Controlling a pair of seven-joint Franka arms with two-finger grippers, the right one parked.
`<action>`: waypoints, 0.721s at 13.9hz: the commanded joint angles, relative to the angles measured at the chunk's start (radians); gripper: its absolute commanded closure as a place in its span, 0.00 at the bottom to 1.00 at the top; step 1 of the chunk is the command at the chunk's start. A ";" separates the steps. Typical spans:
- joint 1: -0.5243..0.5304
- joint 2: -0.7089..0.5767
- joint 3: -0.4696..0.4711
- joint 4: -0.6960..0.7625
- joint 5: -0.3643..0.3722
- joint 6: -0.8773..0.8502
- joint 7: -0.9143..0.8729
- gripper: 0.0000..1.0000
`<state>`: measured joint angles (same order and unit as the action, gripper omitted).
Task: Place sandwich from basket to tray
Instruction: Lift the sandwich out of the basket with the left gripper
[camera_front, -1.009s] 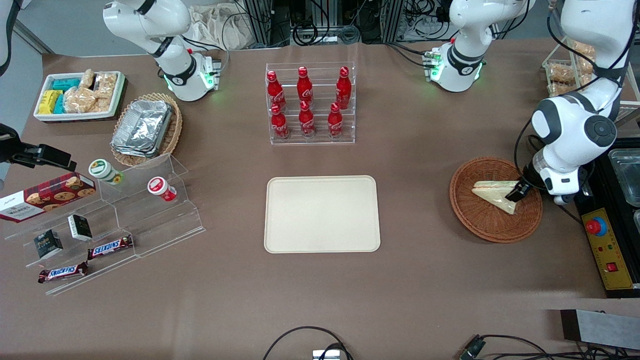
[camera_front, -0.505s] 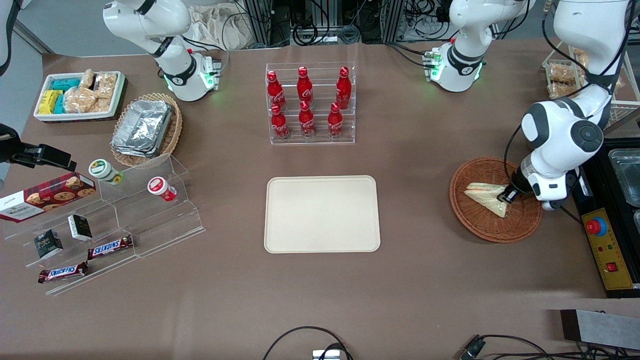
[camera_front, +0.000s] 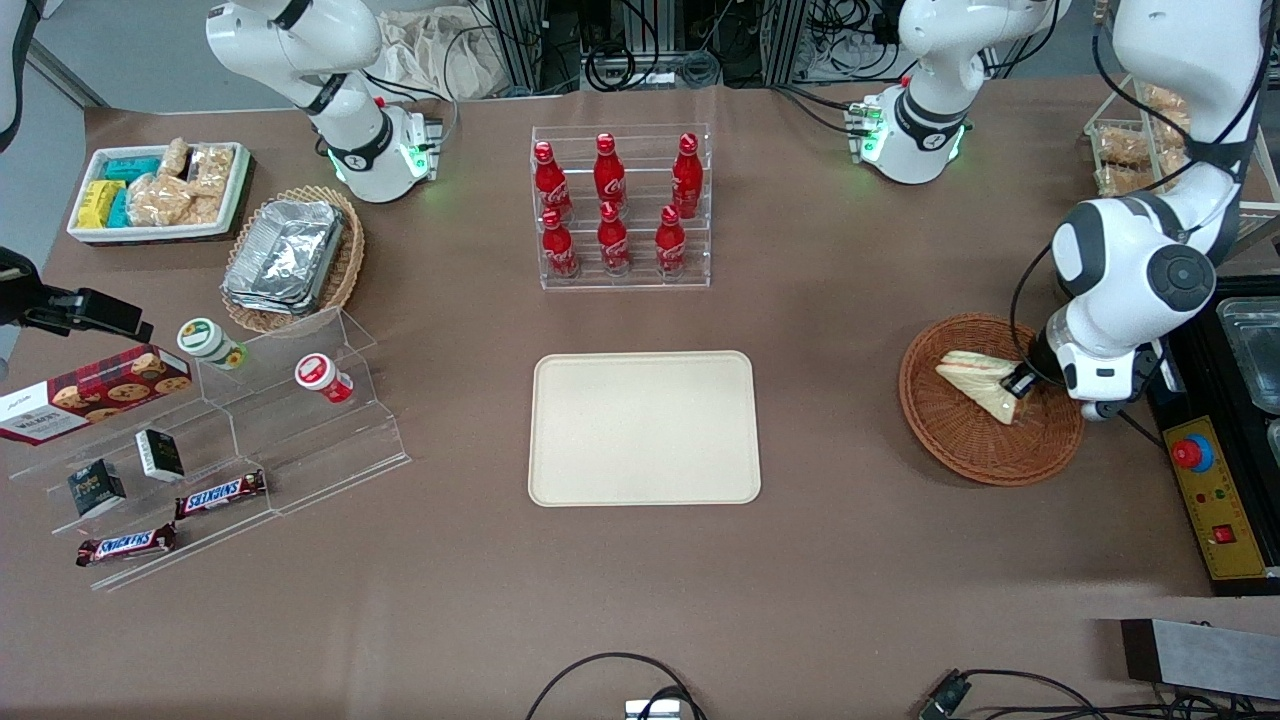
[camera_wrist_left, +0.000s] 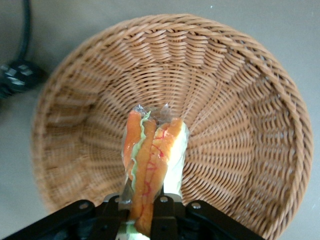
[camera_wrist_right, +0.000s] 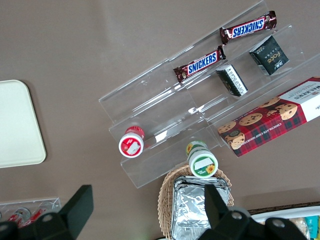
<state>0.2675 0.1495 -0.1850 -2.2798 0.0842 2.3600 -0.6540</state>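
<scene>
- The sandwich (camera_front: 978, 383) is sitting over the bowl of the basket (camera_front: 960, 450), with its filling edge facing the wrist camera (camera_wrist_left: 152, 160); compared with half a second ago it is showing slightly higher and more tipped in the front view, so it is probably being lifted clear of the weave rather than resting on it, though the contact underneath is hard to judge.
- The tool (camera_front: 1020, 385) is pinching the sandwich at its 3 o'clock corner; in the wrist view the two dark fingers (camera_wrist_left: 162, 217) are pressing the wrap from both sides, narrow, with the sandwich held between them.
- A second ago the tool was sitting lower and closer to the basket's 4 o'clock rim; since then the arm has been shifting toward the basket's centre and rising, which suggests the grasp is done and the carry is starting.
- The basket is lying on the tabletop (camera_front: 820, 560) toward the working arm's end, and its rim in the wrist view (camera_wrist_left: 280, 100) is ringing the sandwich all round.
- The tray (camera_front: 644, 428) is waiting bare at the basket's 9 o'clock, well apart, so the whole transfer is remaining.
- The rack of red bottles (camera_front: 622, 210) is standing at the tray's 12 o'clock, away from the likely path.
</scene>
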 joint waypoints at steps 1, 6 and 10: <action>-0.001 -0.056 -0.040 0.115 0.028 -0.224 0.083 0.94; -0.001 -0.070 -0.161 0.299 0.029 -0.413 0.186 0.95; -0.001 -0.061 -0.257 0.351 0.028 -0.423 0.221 0.95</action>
<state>0.2640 0.0726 -0.4037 -1.9780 0.0990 1.9646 -0.4530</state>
